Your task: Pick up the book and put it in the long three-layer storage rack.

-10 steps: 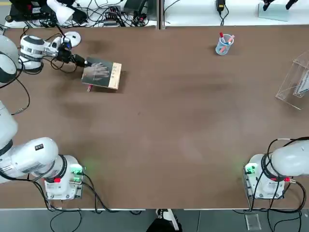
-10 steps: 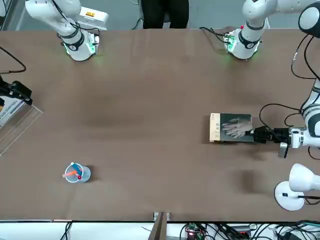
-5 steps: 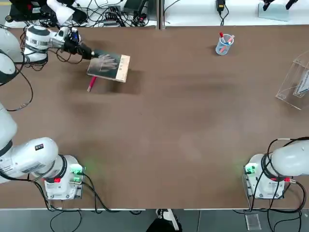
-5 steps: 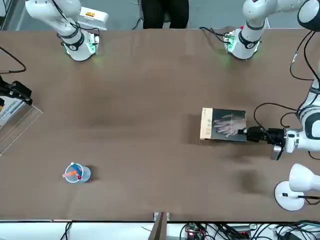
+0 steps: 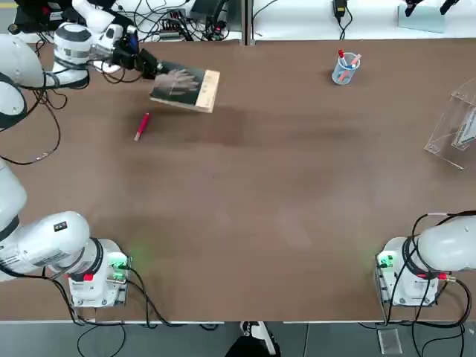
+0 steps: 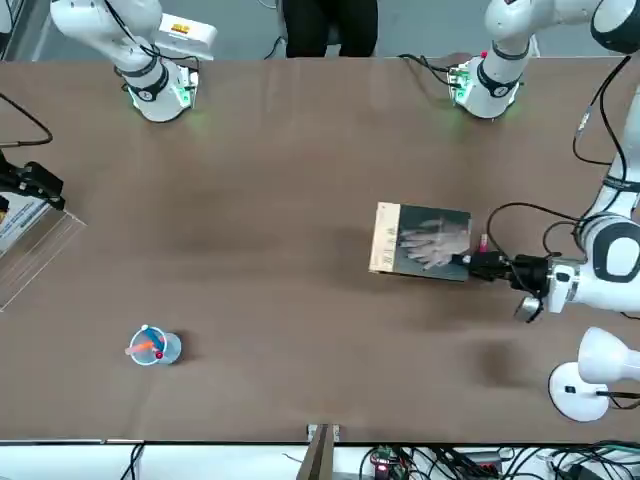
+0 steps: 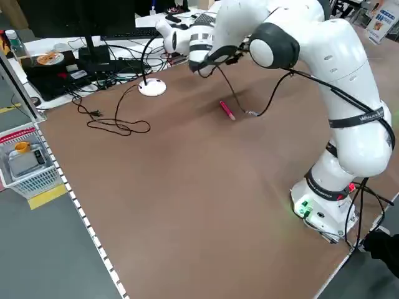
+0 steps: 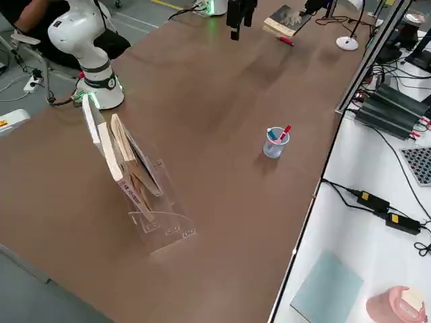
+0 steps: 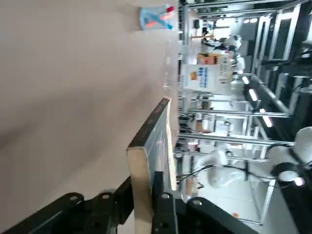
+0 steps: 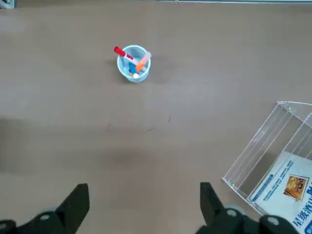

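Left gripper (image 5: 151,68) is clamped on the short edge of the book (image 5: 186,88), carrying it clear of the table (image 5: 282,193) at the far left corner; the shadow beneath shows it is airborne. In the left wrist view the book (image 9: 148,161) stands on edge between the fingers (image 9: 163,214), pinched thin. The right gripper (image 10: 141,204) hangs parked near its base, jaws wide apart and empty, looking down on the rack (image 10: 273,161).

The rack (image 5: 457,126) sits at the far right edge, well apart from the book, and already holds some printed matter; from the right side view its slots (image 8: 131,175) appear to slant, though which tier is free is hard to tell. The carry across should be slow, since a grip on one edge lets the book sag or swing. It should arrive edge-first and tilted to match the slots before letting go.

On the way lies the pen cup (image 5: 345,68); smallest, a red pen (image 5: 141,126) is on the table near the book, on the side away from the rack; the cup is best passed over with height to spare.
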Robot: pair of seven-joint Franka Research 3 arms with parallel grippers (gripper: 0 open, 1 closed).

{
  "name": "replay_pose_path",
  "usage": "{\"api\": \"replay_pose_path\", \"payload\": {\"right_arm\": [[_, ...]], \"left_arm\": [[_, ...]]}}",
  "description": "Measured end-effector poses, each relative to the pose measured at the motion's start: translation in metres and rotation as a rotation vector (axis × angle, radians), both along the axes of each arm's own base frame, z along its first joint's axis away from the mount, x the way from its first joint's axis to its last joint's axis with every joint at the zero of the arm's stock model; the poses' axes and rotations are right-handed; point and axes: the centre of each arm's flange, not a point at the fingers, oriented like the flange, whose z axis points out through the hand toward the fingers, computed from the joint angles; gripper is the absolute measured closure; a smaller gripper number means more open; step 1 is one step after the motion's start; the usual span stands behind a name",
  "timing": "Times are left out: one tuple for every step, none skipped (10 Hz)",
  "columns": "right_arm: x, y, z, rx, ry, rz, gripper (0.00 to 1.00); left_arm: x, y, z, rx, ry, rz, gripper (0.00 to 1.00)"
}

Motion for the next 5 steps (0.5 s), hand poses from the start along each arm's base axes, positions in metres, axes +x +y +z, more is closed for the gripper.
{"api": "replay_pose_path", "payload": {"right_arm": [[0.0,0.0,0.0,0.0,0.0,0.0,0.0],[0.0,0.0,0.0,0.0,0.0,0.0,0.0],[0.0,0.0,0.0,0.0,0.0,0.0,0.0],[0.0,0.0,0.0,0.0,0.0,0.0,0.0],[0.0,0.0,0.0,0.0,0.0,0.0,0.0]], "left_arm": [[0.001,-0.016,0.008,-0.018,0.009,0.006,0.96],[0.001,-0.031,0.016,-0.031,0.019,0.013,0.96],[0.001,-0.045,0.023,-0.041,0.029,0.016,0.96],[0.0,-0.057,0.029,-0.054,0.038,0.015,0.96],[-0.001,-0.07,0.034,-0.067,0.047,0.02,0.96]]}}
